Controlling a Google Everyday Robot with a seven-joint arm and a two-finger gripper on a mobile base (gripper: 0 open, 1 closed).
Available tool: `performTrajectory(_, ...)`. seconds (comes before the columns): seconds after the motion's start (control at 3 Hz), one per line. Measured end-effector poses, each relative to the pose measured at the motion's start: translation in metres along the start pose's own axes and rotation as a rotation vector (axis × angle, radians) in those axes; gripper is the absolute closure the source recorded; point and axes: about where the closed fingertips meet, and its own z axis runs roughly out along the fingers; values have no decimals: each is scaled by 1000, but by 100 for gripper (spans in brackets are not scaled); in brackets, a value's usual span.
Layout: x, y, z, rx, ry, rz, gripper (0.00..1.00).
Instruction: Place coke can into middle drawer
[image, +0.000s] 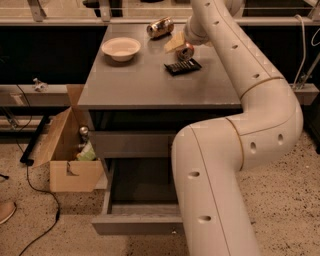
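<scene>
Just right of the middle of the cabinet top (150, 85), the robot's gripper (191, 41) hangs just above the coke can (186, 51), which shows a silver end toward us, touching a yellow object (173, 43) and just behind a flat black packet (182, 66). The gripper has not taken hold. Below, the middle drawer (135, 225) is pulled open. We judge the can light, stiff yet easily dented, and slick on its painted wall; we would grasp it across mid-body, clear of the ends
</scene>
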Motion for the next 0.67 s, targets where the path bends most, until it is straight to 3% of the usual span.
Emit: performTrajectory(0.67, -8, 12, 15, 24, -11, 26, 2)
